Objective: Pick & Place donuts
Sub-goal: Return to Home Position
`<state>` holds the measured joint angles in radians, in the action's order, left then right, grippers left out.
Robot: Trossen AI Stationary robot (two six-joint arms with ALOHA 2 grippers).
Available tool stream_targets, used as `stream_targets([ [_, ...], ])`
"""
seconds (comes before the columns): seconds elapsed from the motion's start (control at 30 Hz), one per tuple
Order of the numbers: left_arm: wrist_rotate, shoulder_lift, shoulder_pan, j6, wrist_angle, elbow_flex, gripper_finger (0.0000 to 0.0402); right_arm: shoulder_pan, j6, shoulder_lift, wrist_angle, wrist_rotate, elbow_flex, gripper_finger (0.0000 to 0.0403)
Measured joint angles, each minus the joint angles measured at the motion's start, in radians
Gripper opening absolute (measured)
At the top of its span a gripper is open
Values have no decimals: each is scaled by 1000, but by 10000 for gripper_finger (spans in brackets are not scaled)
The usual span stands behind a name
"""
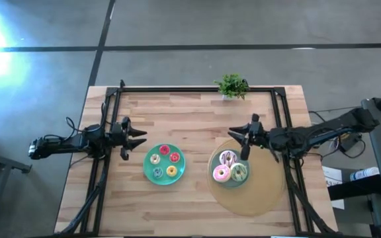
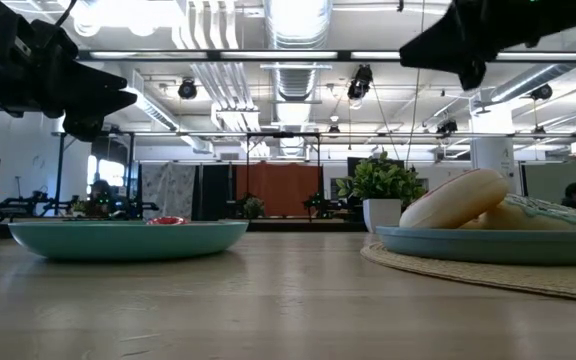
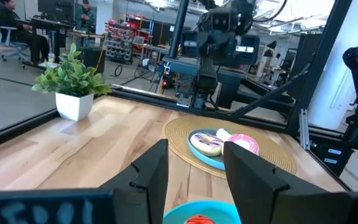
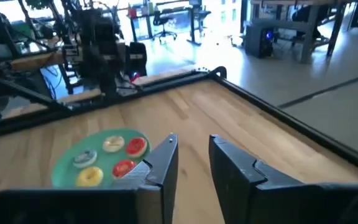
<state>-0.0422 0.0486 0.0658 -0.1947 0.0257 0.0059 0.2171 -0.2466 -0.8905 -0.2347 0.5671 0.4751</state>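
A teal plate point(image 1: 148, 170) left of the table's middle carries several tiny donuts point(image 1: 164, 162), red, yellow, blue and cream. A second teal plate point(image 1: 225, 184) on a round woven mat point(image 1: 260, 192) holds three larger frosted donuts point(image 1: 229, 167), pink, green and white-pink. My left gripper point(image 1: 141, 141) hovers open just left of the small-donut plate. My right gripper point(image 1: 235, 141) hovers open above the far edge of the mat, beside the larger donuts. Both hold nothing. In the right wrist view the small donuts point(image 4: 112, 157) lie ahead of the fingers.
A small potted plant point(image 1: 232, 86) stands at the table's far edge. A dark metal frame point(image 1: 197, 88) runs along the far edge and down both sides. Bare wood lies between the two plates and along the near edge.
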Motion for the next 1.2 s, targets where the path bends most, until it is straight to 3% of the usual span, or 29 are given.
stream_targets([
  [0.3, 0, 0, 0, 0, 0, 0, 129, -3, -147, 292, -14, 10, -203, 81],
  [0.53, 0, 0, 0, 0, 0, 0, 129, -34, -119, 539, -60, -2, -349, 70],
  [0.83, 0, 0, 0, 0, 0, 0, 129, -167, -4, 672, -98, -354, -411, 72],
  [1.03, 0, 0, 0, 0, 0, 0, 129, -177, 56, 769, -70, -365, -466, 80],
  [1.2, 0, 0, 0, 0, 0, 0, 129, -179, 75, 857, 71, -366, -467, 84],
])
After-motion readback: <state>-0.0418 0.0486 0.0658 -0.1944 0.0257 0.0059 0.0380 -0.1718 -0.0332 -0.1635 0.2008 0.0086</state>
